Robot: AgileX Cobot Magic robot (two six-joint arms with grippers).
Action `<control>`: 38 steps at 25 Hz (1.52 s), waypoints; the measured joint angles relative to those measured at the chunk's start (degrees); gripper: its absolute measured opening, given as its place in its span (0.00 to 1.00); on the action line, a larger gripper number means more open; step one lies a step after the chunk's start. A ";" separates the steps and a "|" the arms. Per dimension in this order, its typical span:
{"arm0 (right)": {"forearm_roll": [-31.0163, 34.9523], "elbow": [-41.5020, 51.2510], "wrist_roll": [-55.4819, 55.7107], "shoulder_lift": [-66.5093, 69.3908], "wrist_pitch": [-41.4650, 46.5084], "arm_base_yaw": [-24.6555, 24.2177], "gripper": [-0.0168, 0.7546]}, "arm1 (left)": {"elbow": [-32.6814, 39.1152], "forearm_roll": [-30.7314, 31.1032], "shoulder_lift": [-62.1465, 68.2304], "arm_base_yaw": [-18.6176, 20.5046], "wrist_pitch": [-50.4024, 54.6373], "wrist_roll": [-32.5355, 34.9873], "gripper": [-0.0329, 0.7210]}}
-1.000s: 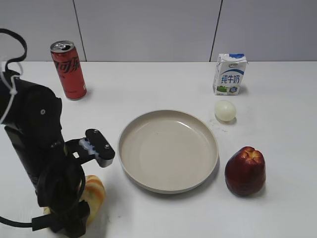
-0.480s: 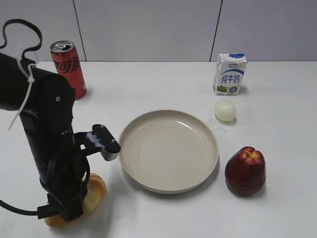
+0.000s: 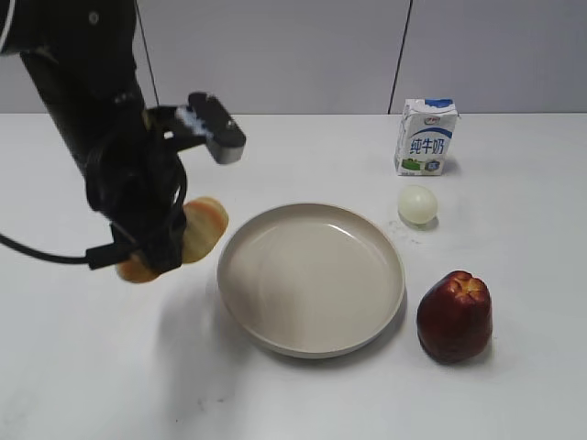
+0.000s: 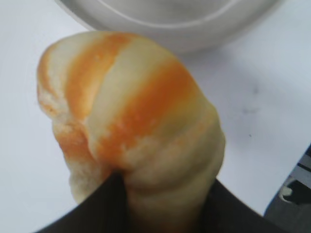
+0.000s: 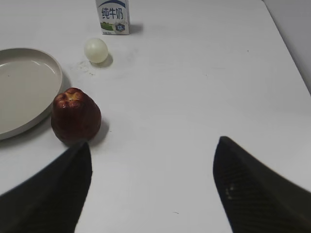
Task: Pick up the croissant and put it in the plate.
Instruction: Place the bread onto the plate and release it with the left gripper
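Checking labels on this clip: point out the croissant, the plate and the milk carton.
croissant (image 4: 131, 126), left wrist view, on its striped middle.
plate (image 3: 312, 278), exterior view, on its bare floor.
milk carton (image 3: 425, 138), exterior view, on its front face.

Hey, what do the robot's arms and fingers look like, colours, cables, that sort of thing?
The left arm is bulky matte black, with a black cable looping off it and a black block with a pale blue-white patch near the wrist. The right gripper has broad, dark, flat fingers with a faint woven texture.
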 joint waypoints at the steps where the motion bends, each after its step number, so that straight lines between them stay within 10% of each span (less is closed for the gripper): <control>1: 0.00 0.00 0.00 0.00 0.00 0.00 0.78 | -1.77 0.07 0.21 0.00 -0.53 0.00 0.35; 21: 0.00 0.00 0.00 0.00 0.00 0.00 0.78 | -18.43 0.87 23.30 -8.74 -7.42 0.16 0.35; 27: 0.00 0.00 0.00 0.00 0.00 0.00 0.78 | -20.16 -1.68 23.88 -8.68 -6.73 0.16 0.87; 38: 0.00 0.00 0.00 0.00 0.00 0.00 0.78 | -28.68 -2.59 20.98 -7.37 6.59 -0.29 0.92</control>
